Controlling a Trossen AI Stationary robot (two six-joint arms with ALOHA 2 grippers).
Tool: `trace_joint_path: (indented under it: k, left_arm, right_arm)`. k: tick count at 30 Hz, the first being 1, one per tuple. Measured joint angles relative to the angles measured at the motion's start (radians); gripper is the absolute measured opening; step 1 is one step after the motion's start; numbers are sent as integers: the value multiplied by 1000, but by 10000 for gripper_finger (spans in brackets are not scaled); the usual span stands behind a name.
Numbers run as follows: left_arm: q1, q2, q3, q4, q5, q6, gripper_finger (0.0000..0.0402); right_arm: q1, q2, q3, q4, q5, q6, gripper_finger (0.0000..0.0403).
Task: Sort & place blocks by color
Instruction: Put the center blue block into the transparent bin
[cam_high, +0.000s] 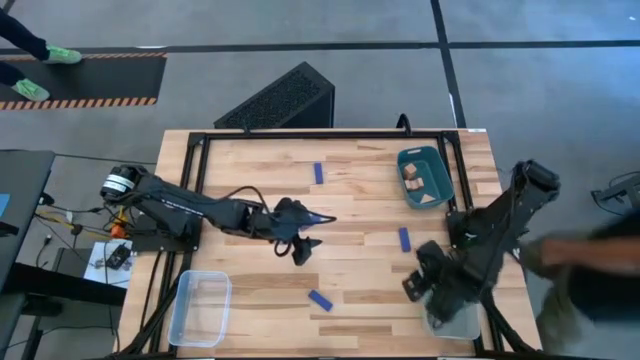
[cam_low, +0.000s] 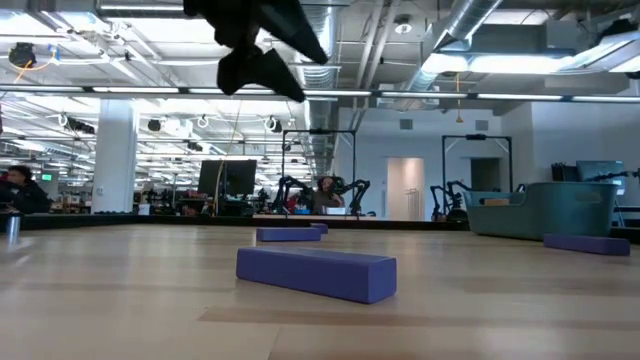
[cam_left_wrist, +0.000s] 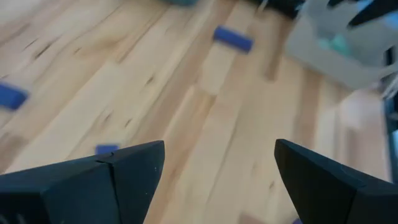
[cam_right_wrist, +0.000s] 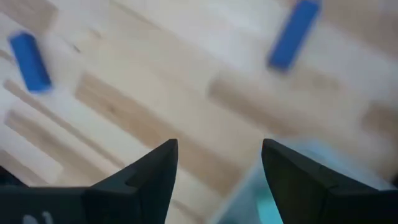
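Blocks: four blue bars lie flat, one (cam_high: 319, 173) lengthwise toward 12 o'clock, another (cam_high: 404, 239) likewise, the third (cam_high: 320, 300) slanting toward 4 o'clock, the fourth partly hidden under the left gripper. Left gripper (cam_high: 303, 246) and right gripper (cam_high: 418, 282) both gape, empty.

Bright and even from above, with ceiling strip lights (cam_low: 90, 90) giving some glare in the low view and only soft, short shadows on the wooden table (cam_high: 350, 200). Strongly blurred in both wrist views, blue blocks (cam_right_wrist: 292, 34) smeared. Also blurred at the person (cam_high: 590, 260) on the high view's right edge.

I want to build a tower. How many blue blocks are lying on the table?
4: one near the far edge, one in front of the green bin, one near the front, one partly under the left gripper. Others may be hidden.
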Motion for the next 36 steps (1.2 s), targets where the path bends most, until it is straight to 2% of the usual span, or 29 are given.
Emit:
trace_joint_path:
  k: [7, 11, 13, 18, 26, 30, 36]
  left_arm:
    - [33, 11, -4, -194, -33, -13, 295]
    - [92, 44, -40, -191, 16, -22, 295]
    - [126, 75, -44, -197, 41, 30, 295]
    - [201, 179, -45, -113, 150, 180, 295]
    - [294, 277, -45, -100, 195, 204, 292]
    - [320, 277, -45, -85, 193, 262, 260]
    - [341, 311, -44, 19, 263, 305, 174]
  right_arm:
    - [-241, -59, 0, 112, 43, -383, 256]
    - [-368, -98, 0, 256, 50, -572, 256]
    - [-410, -114, 0, 306, 48, -632, 256]
    - [-467, -140, 0, 304, 24, -676, 256]
    - [-502, -146, 0, 207, 21, -655, 256]
    - [-546, -146, 0, 203, 21, -696, 256]
    - [-642, -146, 0, 203, -20, -807, 256]
